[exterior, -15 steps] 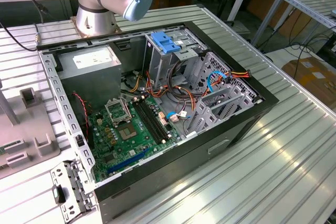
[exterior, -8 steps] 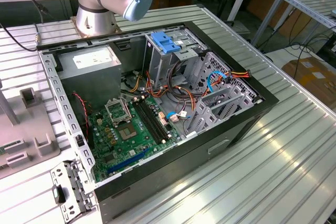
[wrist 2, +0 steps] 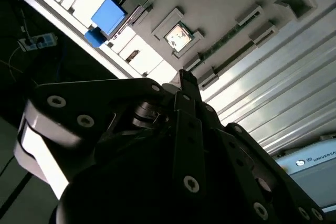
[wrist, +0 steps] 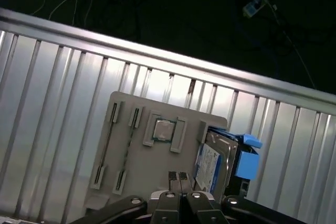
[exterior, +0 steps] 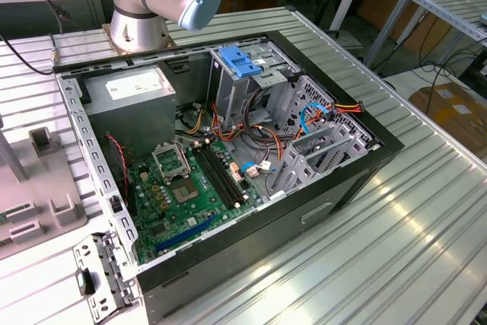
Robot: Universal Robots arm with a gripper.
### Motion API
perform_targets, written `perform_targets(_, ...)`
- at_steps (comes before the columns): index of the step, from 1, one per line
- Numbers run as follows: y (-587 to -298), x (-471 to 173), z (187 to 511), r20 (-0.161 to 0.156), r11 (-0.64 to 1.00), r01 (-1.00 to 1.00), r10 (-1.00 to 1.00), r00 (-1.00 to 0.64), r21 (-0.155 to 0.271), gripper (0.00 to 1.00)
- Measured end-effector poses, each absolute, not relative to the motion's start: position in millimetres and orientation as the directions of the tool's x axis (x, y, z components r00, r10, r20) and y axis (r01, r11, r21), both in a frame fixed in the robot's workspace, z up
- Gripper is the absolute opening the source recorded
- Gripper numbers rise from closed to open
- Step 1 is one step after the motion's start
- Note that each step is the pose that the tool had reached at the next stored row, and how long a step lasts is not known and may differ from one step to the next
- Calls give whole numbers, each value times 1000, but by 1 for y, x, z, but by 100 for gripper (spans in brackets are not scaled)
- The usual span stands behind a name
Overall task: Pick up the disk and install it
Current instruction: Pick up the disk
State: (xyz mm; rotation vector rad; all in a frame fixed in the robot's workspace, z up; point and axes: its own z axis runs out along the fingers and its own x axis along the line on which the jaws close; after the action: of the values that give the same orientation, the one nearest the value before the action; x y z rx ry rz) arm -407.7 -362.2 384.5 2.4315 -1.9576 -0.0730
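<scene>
- the pincer (wrist: pixel 178 176) is hanging over the ribbed metal counter (wrist: pixel 52 108). in both wrist views its two fingertips are pressing together with nothing between them.
- the disk (wrist: pixel 214 163) is standing on edge at the rim of a grey holder plate (wrist: pixel 134 166). it is sitting just beside the pincer's tips, off to one side and apart from them, so nothing is touching it.
- its blue caddy rails (wrist: pixel 247 165) are wrapping the side facing away from the pincer, while the labelled flat face is turning toward the middle of the plate.
- a small square chip (wrist: pixel 163 129) is resting in a frame on the plate, just beyond the pincer's tips.
- the disk is looking stiff and dense, probably heavy for its size. its flat faces are likely slick, and it is likely sensitive to knocks.
- the plastic rails are likely giving a little under pressure, so the surer hold is probably across the two flat faces near the upper edge. that is leaving the rails and tab free.
- in the exterior view the open computer case (exterior: pixel 319 203) is lying on its side on the counter with its drive cage exposed.
</scene>
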Motion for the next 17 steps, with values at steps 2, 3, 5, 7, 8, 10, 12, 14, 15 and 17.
perform_targets(2, -362, -408, 384, -24, -164, -985, -986, 163, 44, 11)
perform_targets(3, -362, -408, 384, -24, -140, -989, -990, 140, 44, 11)
perform_targets(5, -362, -408, 383, -24, -89, -995, -996, 88, 44, 11)
perform_targets(7, -362, -408, 383, -24, -50, -998, -999, 49, 44, 11)
perform_targets(8, -362, -408, 383, -24, -34, -998, -999, 33, 44, 11)
perform_targets(10, -362, -408, 382, -24, 1, -999, -1000, -3, 44, 11)
perform_targets(12, -362, -408, 382, -25, 19, -999, -999, -20, 44, 11)
perform_targets(14, -359, -408, 382, -25, 19, -999, -999, -20, 44, 11)
perform_targets(15, -357, -408, 382, -25, 19, -999, -999, -20, 44, 11)
perform_targets(17, -355, -408, 382, -25, 19, -999, -999, -20, 44, 11)
